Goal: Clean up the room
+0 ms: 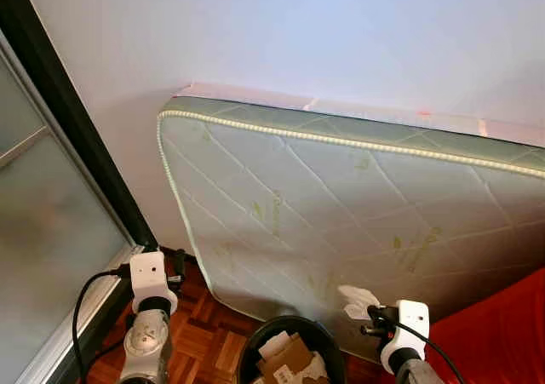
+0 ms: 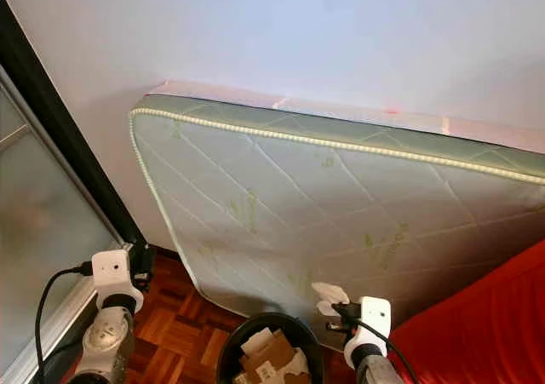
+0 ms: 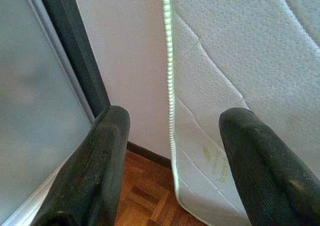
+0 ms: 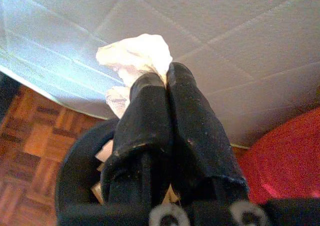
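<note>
Crumpled white paper [image 4: 136, 55] sits clamped at the tips of our right pincer [image 4: 166, 83], held above the rim of the black bin [image 1: 251, 343], which already holds cardboard scraps [image 1: 285, 356]. Behind it a quilted mattress [image 1: 341, 205] leans against the white wall [image 1: 298, 35]. Our left pincer [image 3: 172, 151] hangs with its fingers spread apart over the parquet floor [image 1: 200, 337], near the frosted glass door [image 1: 43, 222]. Something red [image 1: 502, 329] lies at our right.

Quilted mattress [image 1: 341, 214] leans on white wall [image 1: 298, 35].
</note>
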`<state>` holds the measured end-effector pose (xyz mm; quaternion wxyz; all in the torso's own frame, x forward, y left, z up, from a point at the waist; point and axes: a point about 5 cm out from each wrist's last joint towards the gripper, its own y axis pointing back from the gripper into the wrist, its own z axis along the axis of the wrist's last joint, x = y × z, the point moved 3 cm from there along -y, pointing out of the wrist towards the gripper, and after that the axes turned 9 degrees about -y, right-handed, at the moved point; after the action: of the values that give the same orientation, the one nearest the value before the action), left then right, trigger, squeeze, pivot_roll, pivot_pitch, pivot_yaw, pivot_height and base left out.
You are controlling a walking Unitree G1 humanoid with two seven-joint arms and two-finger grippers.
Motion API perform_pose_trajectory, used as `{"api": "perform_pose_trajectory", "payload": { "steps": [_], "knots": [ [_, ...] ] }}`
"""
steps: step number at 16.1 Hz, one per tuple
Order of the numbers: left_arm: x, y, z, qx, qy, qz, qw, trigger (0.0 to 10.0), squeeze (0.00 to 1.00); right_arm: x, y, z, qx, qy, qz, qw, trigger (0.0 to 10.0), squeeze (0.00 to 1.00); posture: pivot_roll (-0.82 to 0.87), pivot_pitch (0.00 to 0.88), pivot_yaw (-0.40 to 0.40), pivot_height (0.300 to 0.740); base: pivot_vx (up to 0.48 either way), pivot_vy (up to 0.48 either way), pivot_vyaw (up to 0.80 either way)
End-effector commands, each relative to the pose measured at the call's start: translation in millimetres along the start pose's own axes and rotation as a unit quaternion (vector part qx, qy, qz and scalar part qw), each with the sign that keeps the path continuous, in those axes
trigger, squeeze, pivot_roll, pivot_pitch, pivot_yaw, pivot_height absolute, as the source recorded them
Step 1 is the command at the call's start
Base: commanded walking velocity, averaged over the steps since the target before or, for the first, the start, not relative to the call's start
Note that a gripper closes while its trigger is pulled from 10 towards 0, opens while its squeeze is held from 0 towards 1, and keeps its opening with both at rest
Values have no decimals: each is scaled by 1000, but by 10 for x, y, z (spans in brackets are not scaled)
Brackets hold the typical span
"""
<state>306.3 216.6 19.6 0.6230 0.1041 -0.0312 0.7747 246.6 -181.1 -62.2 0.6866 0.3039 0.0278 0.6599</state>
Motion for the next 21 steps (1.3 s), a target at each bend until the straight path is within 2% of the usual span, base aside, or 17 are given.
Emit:
{"api": "perform_pose_trajectory", "payload": {
  "steps": [1,4,5,6,7,9,11,14,19,21],
  "knots": [
    [-23,4,39,-11,6,1,1000,10000,0,-7,21,-10,-4,2,4,1000,10000,0,-68,0,18,740,0,0,0],
    [-78,-11,107,-25,6,-8,1000,10000,0,4,23,35,-22,3,9,1000,10000,0,-61,0,26,740,0,0,0],
    [-78,-36,149,-32,0,-13,999,10000,0,12,19,60,-35,-19,9,999,10000,0,-56,0,30,740,0,0,0],
    [-67,-56,165,-33,-1,-12,999,10000,0,225,-174,469,-97,-6,38,995,10000,0,-58,9,35,740,0,0,0],
    [-54,-74,181,-34,-1,-11,999,10000,0,548,-349,1035,-178,11,76,981,10000,0,-57,18,37,740,0,0,0],
    [-20,-115,237,-40,-5,-9,999,10000,0,746,-396,1309,-220,9,94,971,10000,0,-52,34,49,740,0,0,0],
    [-11,-132,262,-43,-7,-8,999,10000,0,774,-392,1322,-229,2,95,969,10000,0,-67,35,65,740,0,0,0],
    [-77,-165,315,-48,-5,-17,999,10000,0,785,-391,1306,-226,2,94,969,10000,0,-69,36,69,740,0,0,0],
    [-84,-190,359,-53,0,-12,999,10000,0,776,-408,1243,-205,8,94,974,10000,0,-56,37,49,740,0,0,0],
    [-60,-212,365,-51,-1,-10,999,10000,0,777,-453,1203,-178,19,85,980,10000,0,-56,26,51,740,0,0,0]
  ]
}}
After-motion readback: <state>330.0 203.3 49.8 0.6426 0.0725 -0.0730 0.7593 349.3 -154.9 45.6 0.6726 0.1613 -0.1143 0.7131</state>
